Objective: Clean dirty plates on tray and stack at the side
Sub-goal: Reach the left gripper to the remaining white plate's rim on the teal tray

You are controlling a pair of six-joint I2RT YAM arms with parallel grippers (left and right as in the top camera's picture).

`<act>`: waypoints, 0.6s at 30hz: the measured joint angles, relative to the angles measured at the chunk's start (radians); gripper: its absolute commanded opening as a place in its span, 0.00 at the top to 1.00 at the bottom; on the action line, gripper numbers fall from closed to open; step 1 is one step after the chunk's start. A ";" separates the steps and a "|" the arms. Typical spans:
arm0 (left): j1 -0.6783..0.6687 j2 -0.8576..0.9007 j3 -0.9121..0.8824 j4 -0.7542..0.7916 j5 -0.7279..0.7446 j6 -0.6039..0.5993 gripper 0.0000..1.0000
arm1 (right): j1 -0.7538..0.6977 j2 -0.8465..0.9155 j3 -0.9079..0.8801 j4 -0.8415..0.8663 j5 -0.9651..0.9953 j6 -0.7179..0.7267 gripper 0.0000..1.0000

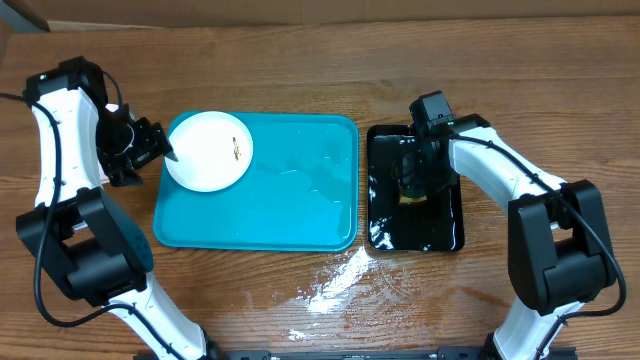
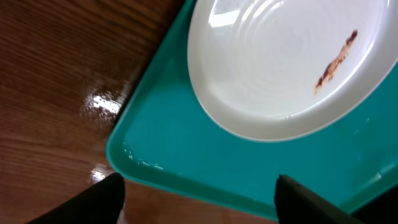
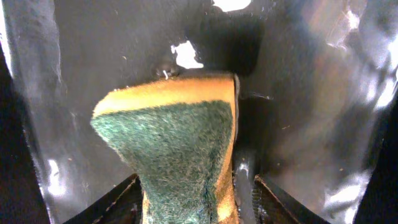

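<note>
1. The turquoise tray (image 1: 290, 215) is seen in the middle of the worktop (image 1: 300, 60), with its long sides running left to right.
2. One white plate (image 1: 205, 150) is found on it, tucked into the tray's far-left corner and close against the left rim.
3. A brown smear (image 2: 336, 59) is picked out on the plate's surface, toward its right side in the overhead view.
4. The left end effector (image 1: 152, 150) is held just off the tray's left rim, beside the plate. Its fingers (image 2: 106, 193) are spread wide with nothing gripped: released.
5. A glossy black tray (image 1: 440, 225) is seen just beside the turquoise one, toward the worktop's right edge, and wet glints can be seen across it.
6. The right end effector (image 1: 415, 170) is hung over the black tray's far half, closing on a sponge (image 3: 180, 155). Yellow foam and a green scouring face are shown to the wrist camera, and the sponge lies unpinched between the open fingers.
7. A wet patch (image 1: 335, 280) is noted on the worktop, just off the turquoise tray's near-right corner.
</note>
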 measured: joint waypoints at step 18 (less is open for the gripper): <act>-0.069 0.002 -0.319 0.505 -0.044 -0.003 0.57 | 0.000 0.000 -0.004 0.026 -0.006 -0.001 0.51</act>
